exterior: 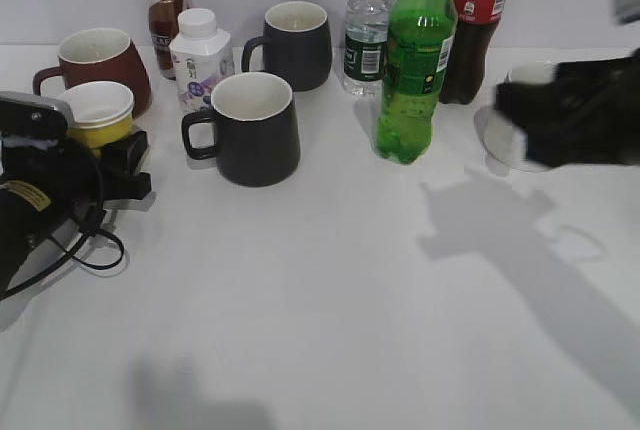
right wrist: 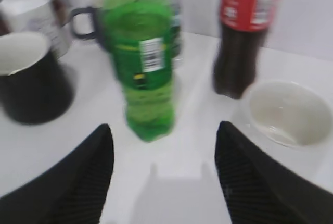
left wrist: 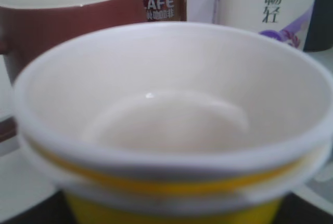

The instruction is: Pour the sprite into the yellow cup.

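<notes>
Standing on the white table (exterior: pixel 330 290): everything below, listed from largest to smallest.
Right arm: a dark blurred mass at the 3 o'clock edge of the exterior view, in front of a white cup (exterior: pixel 512 122).
Right gripper (right wrist: pixel 164 174): its two black fingers (right wrist: pixel 78 177) were spread wide with only bare table between them; it held nothing, and the sprite was just beyond the gap toward 12 o'clock.
Left gripper (exterior: pixel 120 165): at the 9 o'clock edge, black, holding the yellow cup; its jaws were closed around the cup's base.
Sprite (exterior: pixel 414 60): upright, green, the tallest bottle, at about 1 o'clock from table centre, apart from both grippers; in the right wrist view it was at (right wrist: pixel 140 62).
Cola bottle (exterior: pixel 476 25): dark with a red label, just beside the sprite at its 2 o'clock.
Water bottle (exterior: pixel 366 25): clear, behind the sprite at its 10 o'clock.
Near black mug (exterior: pixel 250 128): at 11 o'clock from centre, handle pointing to 9 o'clock.
Far black mug (exterior: pixel 295 45): behind it toward 12 o'clock.
Red-brown mug (exterior: pixel 98 65): at 10 o'clock, just behind the yellow cup.
White drink bottle (exterior: pixel 198 58): between the red-brown mug and the black mugs.
Yellow cup (exterior: pixel 98 115): upright at 9 o'clock, at the left gripper's tip; in the left wrist view (left wrist: pixel 171 125) its white inside looked dry.
</notes>
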Robot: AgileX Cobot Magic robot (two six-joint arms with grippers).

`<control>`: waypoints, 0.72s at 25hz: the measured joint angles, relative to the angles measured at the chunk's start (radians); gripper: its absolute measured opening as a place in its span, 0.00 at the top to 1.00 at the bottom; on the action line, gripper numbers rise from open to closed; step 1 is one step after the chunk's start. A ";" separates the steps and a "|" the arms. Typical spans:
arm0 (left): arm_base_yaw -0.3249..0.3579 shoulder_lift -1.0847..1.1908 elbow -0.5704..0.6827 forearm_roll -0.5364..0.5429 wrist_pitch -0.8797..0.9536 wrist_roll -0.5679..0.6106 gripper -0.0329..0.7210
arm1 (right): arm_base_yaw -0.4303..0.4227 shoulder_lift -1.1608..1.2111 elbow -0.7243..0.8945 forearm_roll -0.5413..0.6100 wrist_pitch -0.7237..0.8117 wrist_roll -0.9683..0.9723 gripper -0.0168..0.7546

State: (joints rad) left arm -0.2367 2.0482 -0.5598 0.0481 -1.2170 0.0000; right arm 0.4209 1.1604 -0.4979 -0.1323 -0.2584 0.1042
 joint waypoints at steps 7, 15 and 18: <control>0.000 -0.090 0.061 0.047 0.011 0.000 0.42 | 0.071 0.189 0.000 -0.077 -0.179 0.000 0.30; 0.000 -0.231 0.163 0.185 0.009 0.000 0.43 | 0.071 0.518 -0.082 0.075 -0.451 -0.065 0.15; 0.000 -0.249 0.189 0.267 0.008 -0.006 0.43 | 0.071 0.608 -0.139 0.095 -0.499 -0.089 0.14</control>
State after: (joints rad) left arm -0.2367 1.7994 -0.3707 0.3148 -1.2090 -0.0060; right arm 0.4914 1.7683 -0.6367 -0.0369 -0.7572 0.0148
